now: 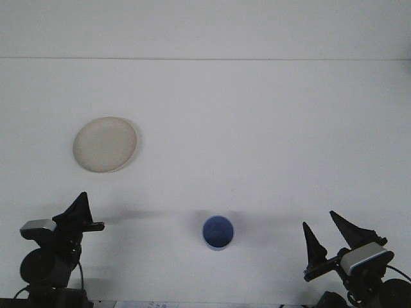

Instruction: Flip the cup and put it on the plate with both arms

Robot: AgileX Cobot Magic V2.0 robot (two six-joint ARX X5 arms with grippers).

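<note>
A blue cup (218,232) stands on the white table near the front edge, a little right of centre, its round end facing up. A pale round plate (104,144) lies flat at the middle left, with nothing on it. My left gripper (80,204) sits low at the front left, below the plate and well left of the cup, seen edge-on. At the front right corner my right gripper (321,221) is open, its two dark fingers pointing up and away with nothing between them. Both grippers are far from the cup.
The white table (257,128) runs back to a wall line near the top of the view. Cables and arm bases crowd the front corners.
</note>
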